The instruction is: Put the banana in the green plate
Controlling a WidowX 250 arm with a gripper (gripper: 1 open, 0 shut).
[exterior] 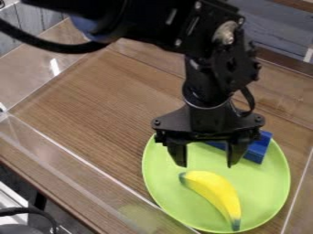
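The bright yellow banana lies on the lime-green plate, near its front middle part, one dark tip pointing to the lower right. My gripper hangs just above the plate and a little behind the banana, pointing almost straight down. Its two black fingers stand wide apart with nothing between them, so it is open. The banana is free of the fingers.
A blue rectangular block rests on the plate's far right side, right behind the gripper. The plate sits on a wooden tabletop. A clear wall runs along the left and front edges.
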